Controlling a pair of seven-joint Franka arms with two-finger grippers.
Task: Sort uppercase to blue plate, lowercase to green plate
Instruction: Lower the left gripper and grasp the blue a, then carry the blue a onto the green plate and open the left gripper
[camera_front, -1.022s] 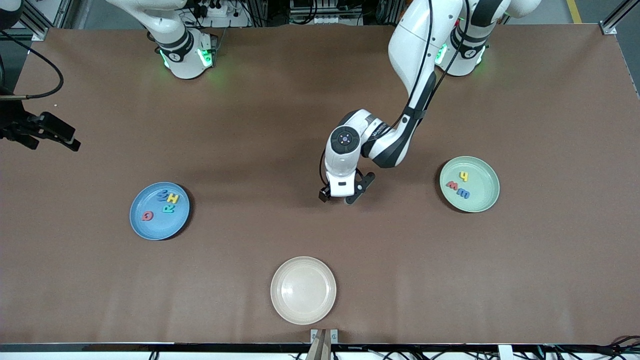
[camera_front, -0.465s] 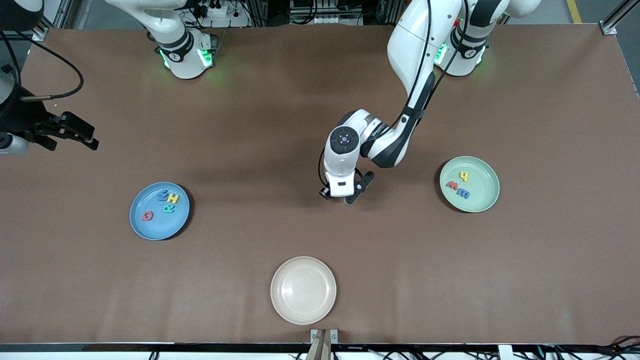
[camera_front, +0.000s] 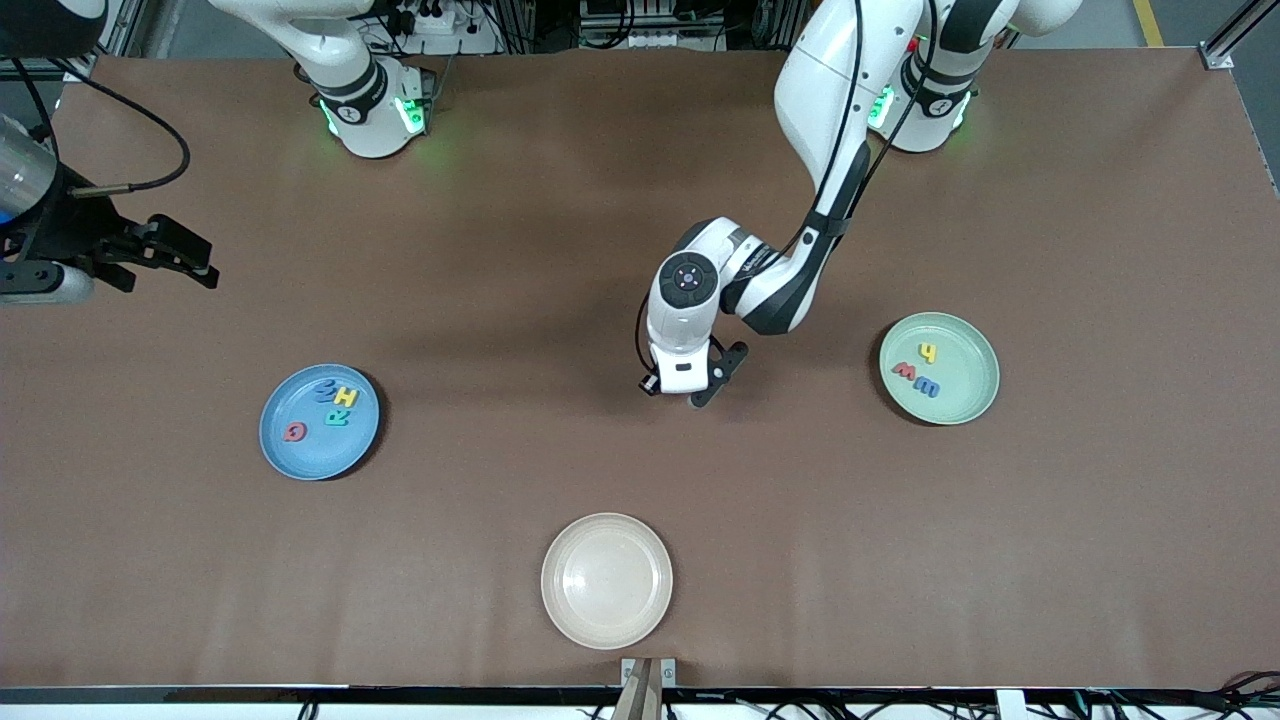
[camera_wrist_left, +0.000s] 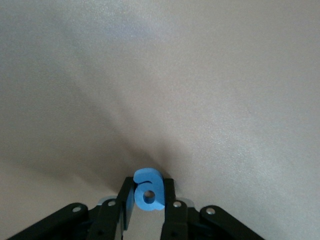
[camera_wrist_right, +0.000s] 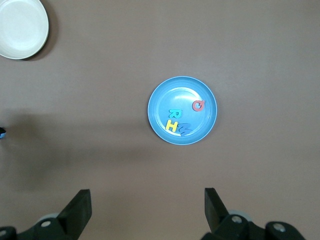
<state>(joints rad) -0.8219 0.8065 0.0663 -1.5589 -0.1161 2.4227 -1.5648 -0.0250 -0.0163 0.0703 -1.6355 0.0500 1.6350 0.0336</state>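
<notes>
Moved since earlier: right gripper (camera_front: 185, 262) has swung in from the table edge at the right arm's end toward the middle; left gripper (camera_front: 690, 390) has stayed put low over mid-table and pinched together.
Left gripper: clamped on the blue a (camera_wrist_left: 148, 189), which lies flat between the fingers (camera_wrist_left: 172, 212) in the left wrist view; whether it has left the table cannot be told.
Right gripper: jaws wide apart, holding nothing, high over bare table near the right arm's end; this arm waits.
Blue plate (camera_front: 290, 455): holds all four capitals, red Q (camera_front: 294, 432), green R (camera_front: 337, 416), yellow H (camera_front: 346, 397) and blue W (camera_front: 326, 390), bunched close together.
Green plate (camera_front: 965, 400): holds three small letters, yellow h (camera_front: 929, 351), red w (camera_front: 903, 371) and blue m (camera_front: 926, 387).
Beige plate (camera_front: 606, 580): nothing on it, nearest the front camera.
Done: uppercase side looks finished; three of four lowercase are placed.
Left: by my reading, only the a must be carried to the green plate and released there.
</notes>
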